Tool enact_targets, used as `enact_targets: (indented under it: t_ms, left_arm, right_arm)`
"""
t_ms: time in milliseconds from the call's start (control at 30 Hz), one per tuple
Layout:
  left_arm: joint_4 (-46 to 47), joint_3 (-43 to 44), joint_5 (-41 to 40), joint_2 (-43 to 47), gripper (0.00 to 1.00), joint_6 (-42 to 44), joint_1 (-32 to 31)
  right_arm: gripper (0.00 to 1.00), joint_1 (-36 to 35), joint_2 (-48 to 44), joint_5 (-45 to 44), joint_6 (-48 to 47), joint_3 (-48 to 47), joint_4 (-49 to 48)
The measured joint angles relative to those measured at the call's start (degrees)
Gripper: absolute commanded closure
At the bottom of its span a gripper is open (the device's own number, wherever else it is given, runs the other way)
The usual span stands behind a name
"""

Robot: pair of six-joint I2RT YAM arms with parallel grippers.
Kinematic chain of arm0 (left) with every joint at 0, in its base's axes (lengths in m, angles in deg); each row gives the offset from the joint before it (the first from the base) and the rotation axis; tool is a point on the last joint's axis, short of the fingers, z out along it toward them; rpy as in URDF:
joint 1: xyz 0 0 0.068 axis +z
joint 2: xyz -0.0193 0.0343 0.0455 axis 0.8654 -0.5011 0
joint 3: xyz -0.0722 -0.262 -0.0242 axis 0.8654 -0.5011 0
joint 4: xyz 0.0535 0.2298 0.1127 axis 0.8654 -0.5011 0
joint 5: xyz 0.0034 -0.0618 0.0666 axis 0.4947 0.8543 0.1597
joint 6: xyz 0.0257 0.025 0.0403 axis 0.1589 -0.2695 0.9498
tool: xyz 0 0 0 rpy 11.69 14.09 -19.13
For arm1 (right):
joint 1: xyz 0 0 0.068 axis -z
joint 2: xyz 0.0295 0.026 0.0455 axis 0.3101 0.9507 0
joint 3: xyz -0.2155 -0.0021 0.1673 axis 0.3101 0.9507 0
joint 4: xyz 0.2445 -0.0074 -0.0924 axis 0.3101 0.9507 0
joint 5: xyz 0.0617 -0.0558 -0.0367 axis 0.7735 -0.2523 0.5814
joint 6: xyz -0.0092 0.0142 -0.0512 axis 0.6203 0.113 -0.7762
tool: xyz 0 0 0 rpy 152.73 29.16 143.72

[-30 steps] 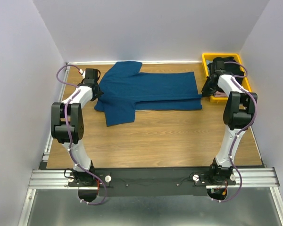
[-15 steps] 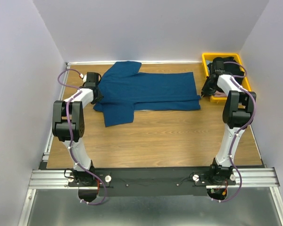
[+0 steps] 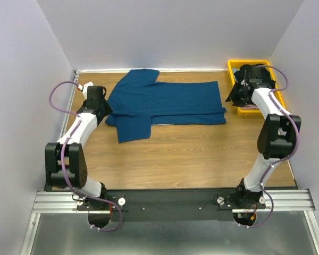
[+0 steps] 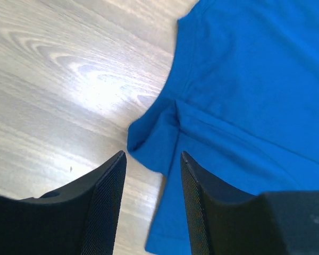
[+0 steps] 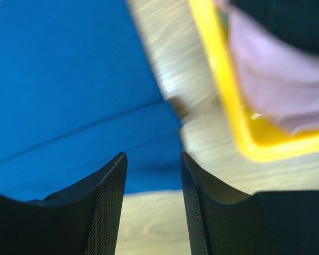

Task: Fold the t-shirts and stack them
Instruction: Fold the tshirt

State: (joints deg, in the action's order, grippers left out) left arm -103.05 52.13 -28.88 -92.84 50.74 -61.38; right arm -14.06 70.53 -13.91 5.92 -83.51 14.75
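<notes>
Starting at the near edge, bare desk [image 3: 175, 159] is lying between the arm bases and the cloth. Your left tool [image 4: 151, 156] is hovering at about 10 o'clock on the desk. Its jaws are standing apart and gripping nothing, and a doubled corner of the blue shirt [image 3: 170, 101] is lying loose on the wood just beneath it. Your right tool [image 5: 151, 156] is hanging at about 2 o'clock, likewise parted and empty, over the shirt's hem corner and just beside the tray [image 5: 223, 95].

The blue shirt is lying sideways across the far half of the desk, collar toward 9 o'clock and hem toward 3. One sleeve is sticking out toward 6 o'clock and the other toward 12. Its near long edge is looking doubled over, which I judge to be a lengthwise fold. That would explain why each tool is sitting at an end of that edge.

Farthest off, at 1 o'clock, the tray is holding the pink shirt [image 5: 266, 79]. A dark one [image 5: 287, 21], probably the black shirt, is lying over it, both waiting their turn.
</notes>
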Motion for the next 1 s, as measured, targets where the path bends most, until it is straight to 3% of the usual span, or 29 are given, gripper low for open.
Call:
enact_targets:
  t_ms: [67, 167, 433, 633, 833, 1000]
  left_arm:
    - [0.72, -1.77, 0.00, 2.69, 0.39, -0.83, 0.00]
    - [2.64, -6.27, 0.07, 5.31, 0.36, -2.82, 0.00]
    - [8.09, -16.65, 1.01, 5.53, 0.37, -10.01, 0.85]
    - [13.73, -14.86, 2.05, 1.88, 0.39, -13.11, 2.51]
    - [16.76, -14.05, 2.43, -1.86, 0.49, -13.84, 2.58]
    - [17.07, -14.03, 2.95, -3.96, 0.68, -13.66, 2.58]
  right_arm:
    - [0.49, 0.02, -4.39, 3.28, 1.01, 3.85, -2.62]
    - [0.49, 0.02, -8.59, 8.70, 3.28, 10.19, -7.96]
    - [0.50, -0.07, -8.63, 18.38, 8.04, 20.39, -17.33]
    - [0.50, -0.07, -8.17, 20.24, 9.62, 21.68, -21.73]
    - [0.50, -0.07, -7.30, 20.31, 10.78, 23.02, -24.81]
    - [0.50, -0.07, -5.86, 19.67, 11.13, 25.18, -25.70]
